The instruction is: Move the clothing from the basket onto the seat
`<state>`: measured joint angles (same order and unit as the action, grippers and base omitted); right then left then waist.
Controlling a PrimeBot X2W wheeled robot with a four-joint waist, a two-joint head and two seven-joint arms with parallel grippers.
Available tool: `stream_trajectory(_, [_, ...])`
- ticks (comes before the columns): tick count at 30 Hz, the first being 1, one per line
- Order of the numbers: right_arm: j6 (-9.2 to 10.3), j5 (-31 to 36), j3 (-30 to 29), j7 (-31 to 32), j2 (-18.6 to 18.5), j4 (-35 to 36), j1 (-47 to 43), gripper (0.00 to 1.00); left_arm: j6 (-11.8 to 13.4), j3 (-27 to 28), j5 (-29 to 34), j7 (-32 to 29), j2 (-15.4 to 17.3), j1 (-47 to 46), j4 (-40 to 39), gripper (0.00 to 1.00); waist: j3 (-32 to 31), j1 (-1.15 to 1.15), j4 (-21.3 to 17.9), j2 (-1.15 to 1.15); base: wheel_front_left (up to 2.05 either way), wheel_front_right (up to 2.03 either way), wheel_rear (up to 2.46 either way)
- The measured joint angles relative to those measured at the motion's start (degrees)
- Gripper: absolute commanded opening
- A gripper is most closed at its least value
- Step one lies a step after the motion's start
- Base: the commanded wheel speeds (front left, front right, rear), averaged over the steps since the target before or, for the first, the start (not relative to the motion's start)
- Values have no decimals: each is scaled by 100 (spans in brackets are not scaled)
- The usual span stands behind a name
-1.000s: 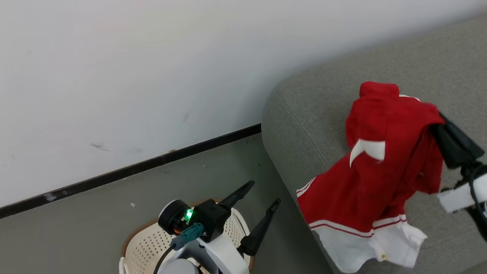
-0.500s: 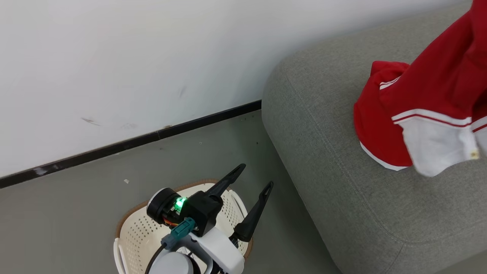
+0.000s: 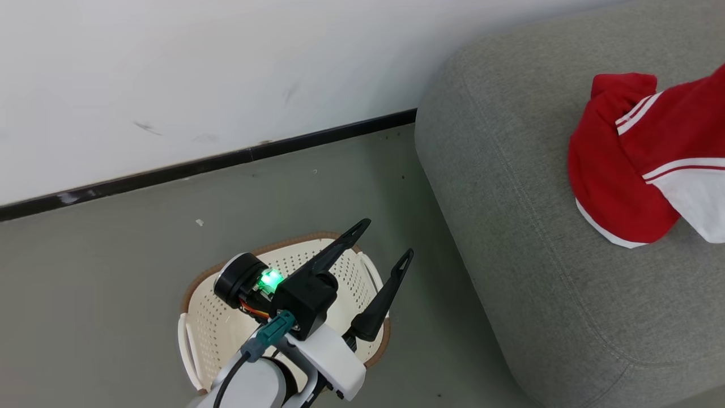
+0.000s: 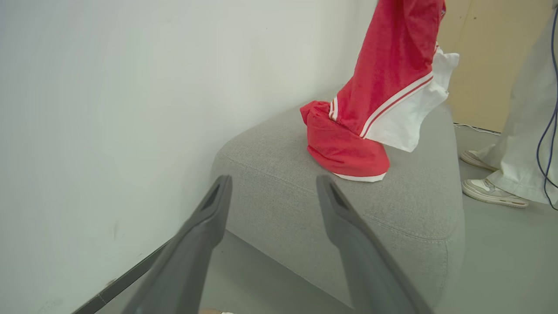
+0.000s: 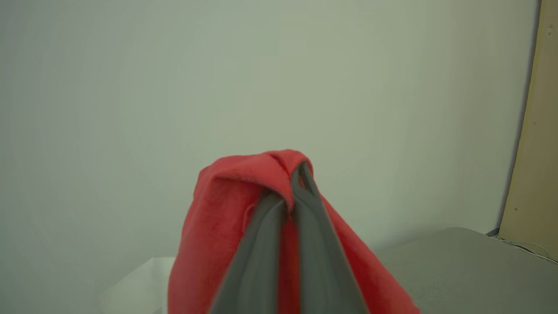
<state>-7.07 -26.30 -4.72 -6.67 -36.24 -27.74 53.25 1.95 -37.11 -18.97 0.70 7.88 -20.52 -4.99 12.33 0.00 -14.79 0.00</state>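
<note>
The cream basket (image 3: 195,323) with a brown rim stands on the floor left of the grey seat (image 3: 510,198). My left gripper (image 3: 386,238) hovers above the basket, open, with nothing between its fingers; the arm hides part of the basket's inside. Red clothing (image 3: 617,170) with white striped trim rests its lower end on the seat and runs off the right edge. In the left wrist view the clothing (image 4: 383,78) hangs from above down onto the seat (image 4: 414,209), beyond my open left gripper (image 4: 273,181). My right gripper (image 5: 293,187) is shut on a fold of the red clothing (image 5: 226,209).
A white wall with a black baseboard (image 3: 226,161) runs behind the basket and the seat. A person's pale trouser legs and shoes (image 4: 492,192) stand on the floor past the seat's far end, near a dangling blue cable (image 4: 551,109).
The head camera has shifted. The garment, draped over the seat's front edge a second ago, now hangs raised with its lower end further back on the seat. The left gripper stays open.
</note>
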Motion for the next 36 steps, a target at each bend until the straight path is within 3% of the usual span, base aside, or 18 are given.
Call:
stream_trajectory(8, [-1, 123, 279, -230, 759, -623, -315, 0, -2, -67, 98, -115, 53, -158, -159, 100, 330, 0, 225, 0, 0, 0, 0])
stream_trajectory(13, [0, 167, 461, -359, 1044, -898, -678, 0, -9, -86, 98, -146, 48, -252, -204, 100, 476, 0, 322, 0, 0, 0, 0])
stream_trajectory(30, [-1, 426, 951, -742, 1571, -1366, -1344, 2, -87, -60, 103, -154, 62, -483, -215, 100, 886, 0, 440, 0, 0, 0, 0])
stream_trajectory(34, [-1, 426, 875, -750, 1572, -1357, -1469, 49, -135, -62, 86, -81, 68, -483, -166, 100, 842, 0, 382, 0, 0, 0, 0])
stream_trajectory(36, [-1, 426, 812, -751, 1570, -1330, -1553, 100, -135, -53, 82, -53, 69, -483, -138, 100, 810, 0, 352, 0, 0, 0, 0])
